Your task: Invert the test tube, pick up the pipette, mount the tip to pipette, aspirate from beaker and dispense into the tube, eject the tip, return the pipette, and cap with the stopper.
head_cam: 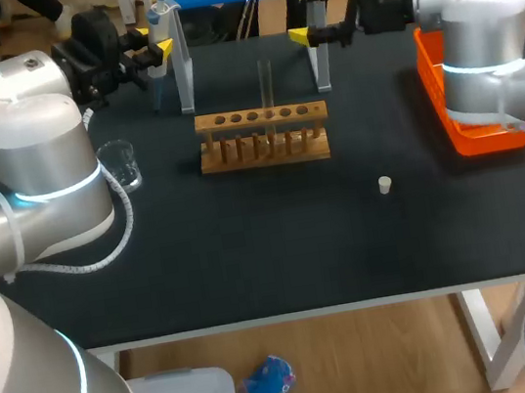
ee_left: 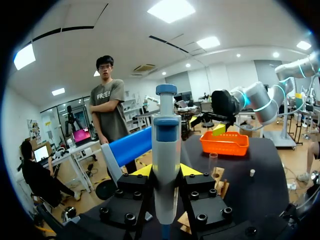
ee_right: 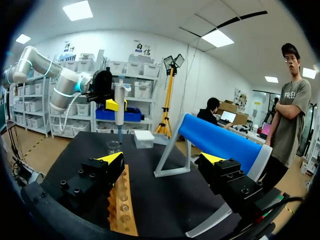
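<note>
With the pipette (ee_left: 166, 165) grasped by the left end effector (head_cam: 154, 54) behind the rack (head_cam: 264, 147), and the right end effector (head_cam: 306, 14) released, tip mounting is judged next: the pipette must be aligned squarely.

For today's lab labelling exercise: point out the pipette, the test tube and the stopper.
pipette (ee_left: 166, 165), left wrist view, its pale body.
test tube (head_cam: 266, 82), head view, its clear upper wall.
stopper (head_cam: 385, 184), head view, its top.

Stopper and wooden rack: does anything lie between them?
No, just bare dark table between the stopper and the wooden rack, seen in the head view.
</note>
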Motion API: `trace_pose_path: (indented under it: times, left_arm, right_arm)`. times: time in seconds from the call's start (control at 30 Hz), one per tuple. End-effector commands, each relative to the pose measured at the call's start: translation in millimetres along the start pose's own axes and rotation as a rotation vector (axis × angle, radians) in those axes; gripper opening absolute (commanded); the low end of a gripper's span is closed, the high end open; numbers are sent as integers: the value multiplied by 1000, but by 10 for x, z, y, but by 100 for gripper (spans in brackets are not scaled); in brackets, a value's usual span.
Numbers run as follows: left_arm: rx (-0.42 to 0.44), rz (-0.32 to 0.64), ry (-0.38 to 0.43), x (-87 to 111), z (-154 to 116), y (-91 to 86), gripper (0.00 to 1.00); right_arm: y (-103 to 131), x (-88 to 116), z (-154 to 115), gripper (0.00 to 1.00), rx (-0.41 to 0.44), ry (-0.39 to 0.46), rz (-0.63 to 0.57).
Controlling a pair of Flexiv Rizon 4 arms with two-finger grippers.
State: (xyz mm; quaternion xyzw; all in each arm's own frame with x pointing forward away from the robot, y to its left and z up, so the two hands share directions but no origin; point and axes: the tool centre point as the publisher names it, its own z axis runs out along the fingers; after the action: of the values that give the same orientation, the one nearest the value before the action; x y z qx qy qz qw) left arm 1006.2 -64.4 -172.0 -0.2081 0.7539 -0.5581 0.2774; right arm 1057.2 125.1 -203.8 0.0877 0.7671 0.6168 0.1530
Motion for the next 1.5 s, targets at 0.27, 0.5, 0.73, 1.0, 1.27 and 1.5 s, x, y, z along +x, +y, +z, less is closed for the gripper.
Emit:
trace_pose_path:
  times: [0.27,0.5,0.73,1.0,1.27,1.5]
  left_arm:
    - [-24,-8,-2,-119,132,-51,0]
    - [-53,-25,-14,-343,424,-99,0]
    - [-77,-64,-44,-511,638,-94,0]
    - [-109,-115,-97,-640,831,-109,0]
    - [-125,-145,-137,-757,985,-114,0]
    - [-131,-149,-148,-808,1030,-127,0]
  right_arm:
    - [-17,-32,7,100,-3,8,0]
    - [-17,-32,7,100,-3,8,0]
    - [-17,-32,7,100,-3,8,0]
    - [-17,-32,7,100,-3,8,0]
    - [-17,-32,7,100,-3,8,0]
    - [-17,-32,7,100,-3,8,0]
